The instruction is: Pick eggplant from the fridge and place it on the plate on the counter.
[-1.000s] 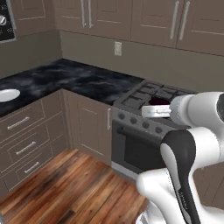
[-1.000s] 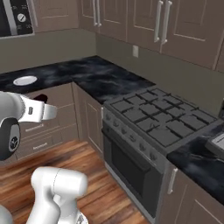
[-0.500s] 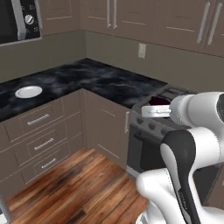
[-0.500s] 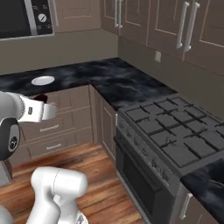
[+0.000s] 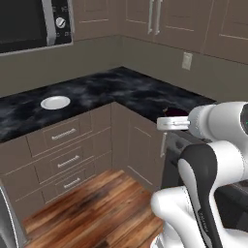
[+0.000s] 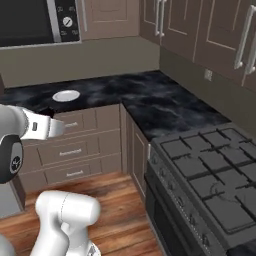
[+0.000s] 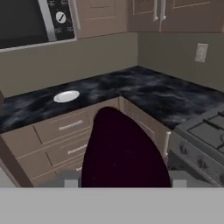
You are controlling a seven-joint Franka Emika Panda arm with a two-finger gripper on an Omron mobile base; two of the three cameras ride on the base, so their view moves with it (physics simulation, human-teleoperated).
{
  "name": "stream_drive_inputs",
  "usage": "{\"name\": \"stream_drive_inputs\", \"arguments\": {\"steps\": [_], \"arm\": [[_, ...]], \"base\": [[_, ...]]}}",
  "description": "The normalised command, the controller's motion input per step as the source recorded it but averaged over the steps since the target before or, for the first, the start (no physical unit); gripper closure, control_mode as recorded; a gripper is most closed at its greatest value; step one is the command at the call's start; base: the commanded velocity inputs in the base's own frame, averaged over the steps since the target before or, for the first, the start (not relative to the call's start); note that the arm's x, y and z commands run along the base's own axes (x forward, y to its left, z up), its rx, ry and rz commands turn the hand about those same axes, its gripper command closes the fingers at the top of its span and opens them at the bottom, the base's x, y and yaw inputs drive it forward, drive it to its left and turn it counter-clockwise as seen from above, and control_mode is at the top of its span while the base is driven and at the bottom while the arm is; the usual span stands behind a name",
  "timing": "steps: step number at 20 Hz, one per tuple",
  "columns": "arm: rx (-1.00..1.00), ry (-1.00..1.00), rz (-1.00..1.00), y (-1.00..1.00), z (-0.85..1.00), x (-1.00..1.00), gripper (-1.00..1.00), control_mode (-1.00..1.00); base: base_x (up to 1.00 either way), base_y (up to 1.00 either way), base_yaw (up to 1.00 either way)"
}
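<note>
- Two finger tips flank the eggplant (image 7: 124, 151) in the hand view; the gripper (image 7: 124, 181) is pinching it, and the dark purple body rises between them and covers the middle of that view.
- In the left base view the eggplant (image 5: 175, 112) peeks out as a dark lump just beyond the white wrist, held out in the air over the wooden floor (image 5: 92, 203), near the corner of the counter (image 5: 97, 92).
- The plate (image 5: 55, 102) sits bare on the far left stretch of the counter, well apart from the held eggplant (below the microwave (image 5: 29, 22) on the wall).
- Progress, as I judge it: the pick is done, the carry is under way, and what is left is closing on the plate, lowering and letting go.
- Hard to make out: the finger tips themselves are little more than grey stubs at the bottom edge of the hand view, so the exact contact points on the eggplant cannot be read, and its green stem end is hidden.
- In the right base view the forearm is cut off at the left edge; the stove (image 6: 210, 170) lies to the right.
</note>
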Motion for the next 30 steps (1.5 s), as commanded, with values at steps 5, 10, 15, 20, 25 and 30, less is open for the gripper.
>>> {"name": "stream_drive_inputs", "arguments": {"steps": [5,10,15,20,25,30], "arm": [[0.0,0.0,0.0,0.0,0.0,0.0,1.0,1.0],[0.0,0.0,0.0,0.0,0.0,0.0,1.0,1.0],[0.0,0.0,0.0,0.0,0.0,0.0,1.0,1.0],[0.0,0.0,0.0,0.0,0.0,0.0,1.0,1.0],[0.0,0.0,0.0,0.0,0.0,0.0,1.0,1.0],[0.0,0.0,0.0,0.0,0.0,0.0,1.0,1.0]], "base": [[0.69,-0.01,0.28],[0.66,-0.04,0.28],[0.6,-0.08,0.27],[0.5,-0.2,0.27],[0.44,-0.31,0.27],[0.38,-0.39,0.24]]}}
